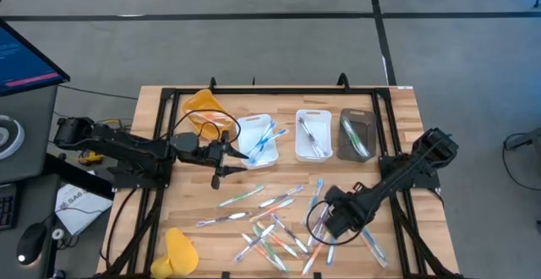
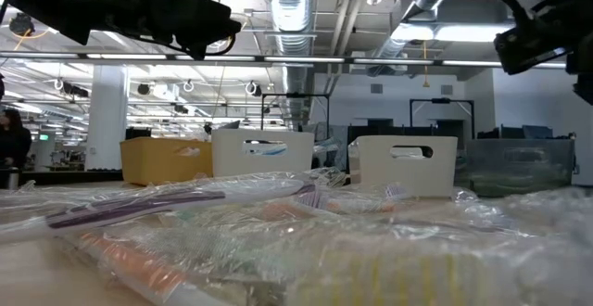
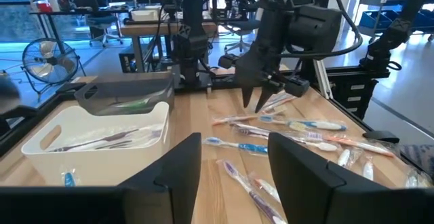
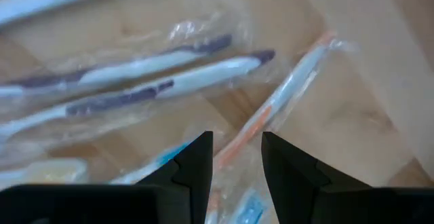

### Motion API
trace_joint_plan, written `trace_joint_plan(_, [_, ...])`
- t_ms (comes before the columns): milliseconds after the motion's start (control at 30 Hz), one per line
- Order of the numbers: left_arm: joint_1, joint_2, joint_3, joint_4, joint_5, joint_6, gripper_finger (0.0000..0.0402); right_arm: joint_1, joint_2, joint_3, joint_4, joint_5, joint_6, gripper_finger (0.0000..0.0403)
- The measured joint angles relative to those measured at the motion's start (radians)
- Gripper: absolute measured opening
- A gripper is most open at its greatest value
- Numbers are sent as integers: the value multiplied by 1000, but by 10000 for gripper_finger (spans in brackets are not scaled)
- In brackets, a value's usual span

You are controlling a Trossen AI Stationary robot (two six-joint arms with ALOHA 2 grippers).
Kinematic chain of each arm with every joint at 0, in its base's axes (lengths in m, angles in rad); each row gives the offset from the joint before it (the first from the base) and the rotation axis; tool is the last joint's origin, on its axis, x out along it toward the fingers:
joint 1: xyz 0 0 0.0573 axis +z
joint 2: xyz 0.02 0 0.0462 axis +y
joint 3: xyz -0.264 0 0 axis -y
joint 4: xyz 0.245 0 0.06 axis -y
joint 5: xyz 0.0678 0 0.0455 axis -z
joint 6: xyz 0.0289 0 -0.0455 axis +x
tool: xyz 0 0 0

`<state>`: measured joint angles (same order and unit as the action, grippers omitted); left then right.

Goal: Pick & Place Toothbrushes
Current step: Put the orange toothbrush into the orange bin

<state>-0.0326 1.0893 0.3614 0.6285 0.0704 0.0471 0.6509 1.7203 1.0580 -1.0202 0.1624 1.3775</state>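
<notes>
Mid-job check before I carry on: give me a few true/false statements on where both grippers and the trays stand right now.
1. The left gripper is by the white tray holding blue toothbrushes. True.
2. The right gripper is clamped on a toothbrush. True: its fingers are closed on an orange-handled toothbrush.
3. All toothbrushes are already sorted. False: many loose toothbrushes lie on the table.
4. The dark tray sits farthest right. True.
5. The left gripper holds a toothbrush. False: its fingers are empty.
</notes>
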Motion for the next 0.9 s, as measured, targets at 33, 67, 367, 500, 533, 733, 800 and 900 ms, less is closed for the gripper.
trace_joint_plan(33, [0,0,0,0,0,0,164,-4,0,0,-7,6,1,120])
trace_joint_plan(67, [0,0,0,0,0,0,165,-7,0,0,-16,10,6,120])
trace_joint_plan(367, [0,0,-12,2,0,0,163,-25,0,0,-26,34,6,120])
trace_joint_plan(500, [0,1,-36,1,1,0,166,-25,1,0,-26,34,14,120])
trace_joint_plan(533, [0,1,-39,0,1,0,167,-25,1,0,-26,34,19,120])
trace_joint_plan(733, [0,1,-41,9,1,0,168,-23,1,0,-61,34,40,120])
trace_joint_plan(800, [0,1,-41,9,1,0,169,-16,1,0,-67,34,46,120])
trace_joint_plan(900, [0,1,-41,9,1,0,169,-9,2,0,-74,33,46,120])
